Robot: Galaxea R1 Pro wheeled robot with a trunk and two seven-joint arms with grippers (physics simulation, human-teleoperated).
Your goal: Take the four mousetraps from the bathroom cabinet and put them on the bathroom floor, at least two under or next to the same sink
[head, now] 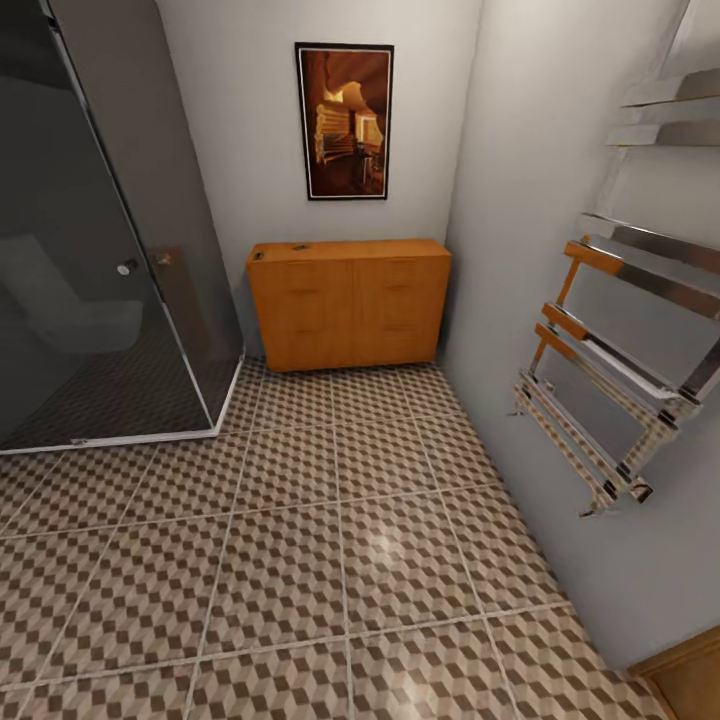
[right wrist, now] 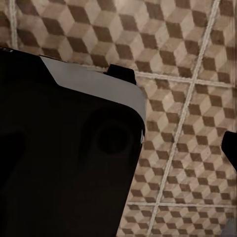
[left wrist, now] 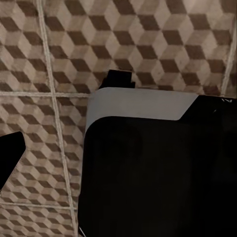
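The orange-brown cabinet [head: 348, 303] stands against the far wall, its drawer and door fronts shut. Two tiny dark pieces, likely mousetraps [head: 300, 246], lie on its top, one near the middle back and one at the left edge [head: 258, 256]; they are too small to make out. The cube-patterned bathroom floor [head: 300, 560] stretches from me to the cabinet. In the left wrist view one black fingertip [left wrist: 11, 154] hangs over the tiles beside my dark base [left wrist: 158, 173]. In the right wrist view a black fingertip [right wrist: 230, 148] hangs likewise. Nothing is held. The sink is out of view.
A dark glass shower cabin [head: 100, 250] fills the left side, its corner near the cabinet. A chrome towel radiator [head: 610, 380] juts from the right wall. A framed picture [head: 344, 121] hangs above the cabinet. A wooden door edge [head: 690, 675] sits at the near right.
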